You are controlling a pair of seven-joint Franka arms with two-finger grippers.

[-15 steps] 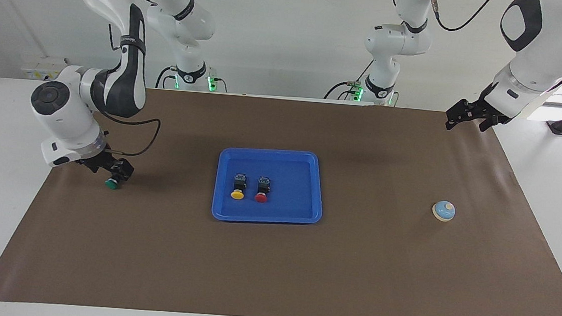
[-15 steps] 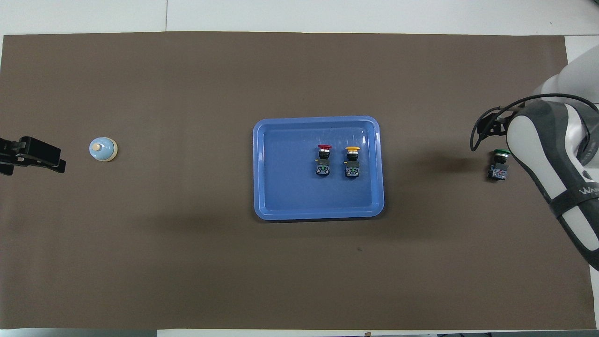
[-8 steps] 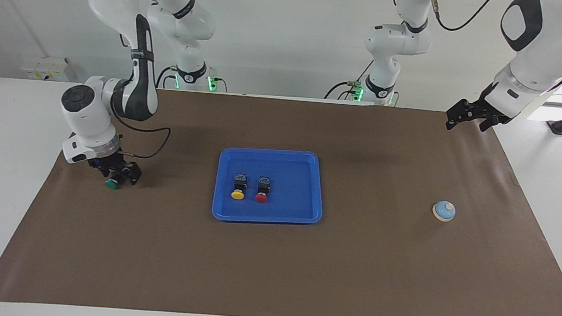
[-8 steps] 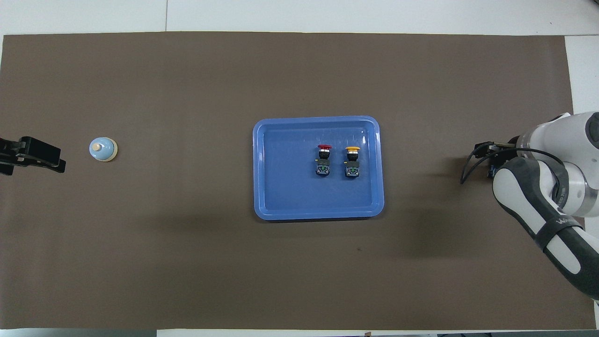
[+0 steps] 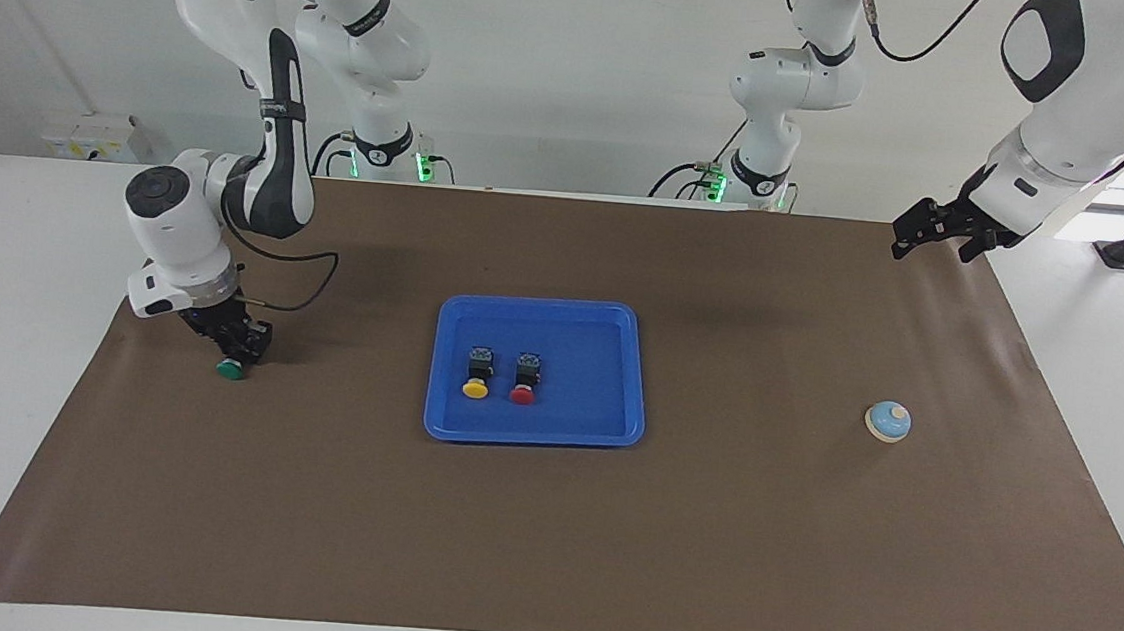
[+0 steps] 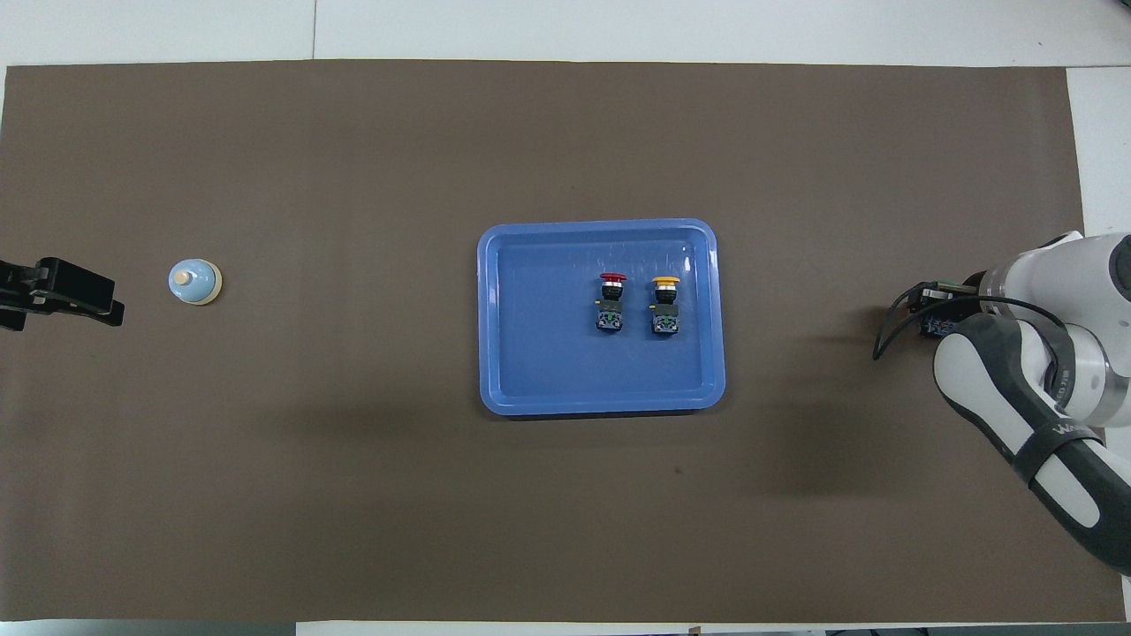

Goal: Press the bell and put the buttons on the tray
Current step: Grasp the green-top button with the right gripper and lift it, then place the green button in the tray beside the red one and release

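Gripping the green button, the right end effector sits low on the brown mat at the right arm's end of the desk, clenched around the black body with the green cap poking out below. Overhead, the right arm's wrist covers nearly all of that button; only a bit of its body shows. The blue tray lies mid-mat, well apart from it, holding the yellow button and the red button side by side on their sides, yellow toward the right arm's end. The bell stands alone on the mat toward the left arm's end. The left end effector waits, released, raised over the mat's edge at the left arm's end, about midway along it, partly cut off at the overhead view's edge.
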